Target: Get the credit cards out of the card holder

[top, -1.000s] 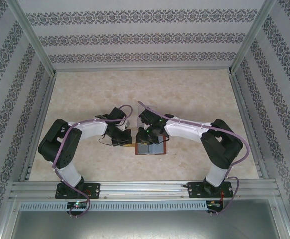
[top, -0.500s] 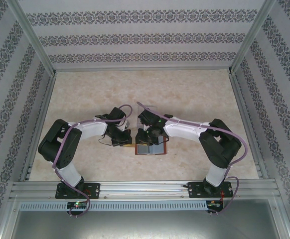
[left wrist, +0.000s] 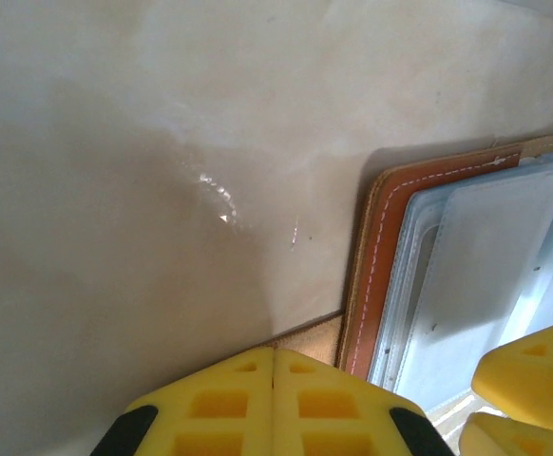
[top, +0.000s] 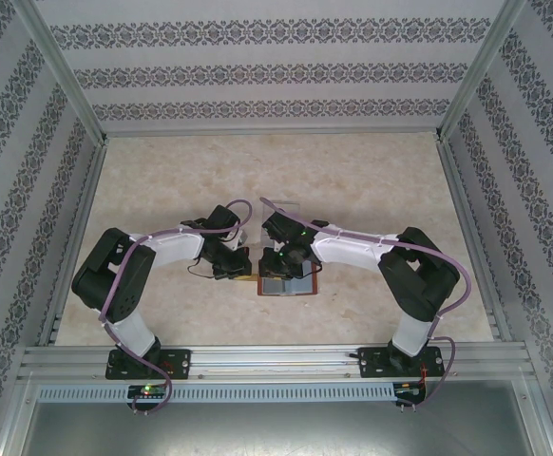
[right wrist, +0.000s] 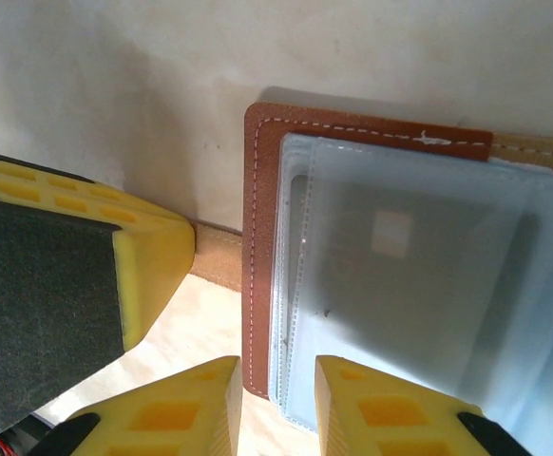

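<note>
Barely anything has shifted over the past second: we note only that the right arm (top: 352, 249) has edged slightly at its elbow and wrist, while the card holder (top: 286, 283) and the left arm (top: 167, 249) lie as they did. We find the reddish-brown leather card holder opened flat on the marble-look table (top: 352, 171), towards its near side, between the two wrists. Its white-stitched border faces up and its bluish-grey sleeves (right wrist: 505, 237) are fanned across the inside. A grey shadow with a lighter square patch lies across the top sleeve; any cards inside we cannot make out through the plastic. The right gripper (right wrist: 276, 366) hangs over the holder's corner, jaws parted a little, one yellow finger outside the leather border and the other over the sleeves. Whether either tip touches we cannot tell. The left gripper (left wrist: 274, 353) is clenched, its two yellow fingers pressed flush together, tips down at the small tan tab strap (right wrist: 215, 258) that juts from the holder's edge. We cannot tell if the strap is nipped between them or merely pinned. Both arms bend inwards from their bases on the aluminium rail (top: 276, 361), purple cables (top: 129, 266) looping over them, and patterned wallpaper panels (top: 257, 71) close in the table on three sides.
</note>
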### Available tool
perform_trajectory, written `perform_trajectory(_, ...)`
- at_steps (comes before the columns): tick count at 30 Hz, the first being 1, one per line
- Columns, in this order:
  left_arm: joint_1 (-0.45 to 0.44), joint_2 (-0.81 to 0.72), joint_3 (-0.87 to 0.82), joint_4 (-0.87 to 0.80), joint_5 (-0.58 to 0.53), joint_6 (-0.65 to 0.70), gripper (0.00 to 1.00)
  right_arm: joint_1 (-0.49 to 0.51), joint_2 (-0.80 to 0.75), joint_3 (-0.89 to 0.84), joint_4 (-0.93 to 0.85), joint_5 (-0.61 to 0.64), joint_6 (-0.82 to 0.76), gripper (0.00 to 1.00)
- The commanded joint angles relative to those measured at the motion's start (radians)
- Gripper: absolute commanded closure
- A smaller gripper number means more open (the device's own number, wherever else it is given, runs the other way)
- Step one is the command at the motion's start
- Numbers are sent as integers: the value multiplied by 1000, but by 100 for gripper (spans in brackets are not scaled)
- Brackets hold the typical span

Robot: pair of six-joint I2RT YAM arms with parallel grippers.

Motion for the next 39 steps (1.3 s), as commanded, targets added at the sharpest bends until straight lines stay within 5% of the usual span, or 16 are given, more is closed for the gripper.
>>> perform_trajectory(1,-19,9,-29,2,-5,7,96,11,-4,-1,-21,15,20,72)
perform_trajectory(39,-20,24,-38,6,7,8,96,15,12,71,-296,202,-71,53)
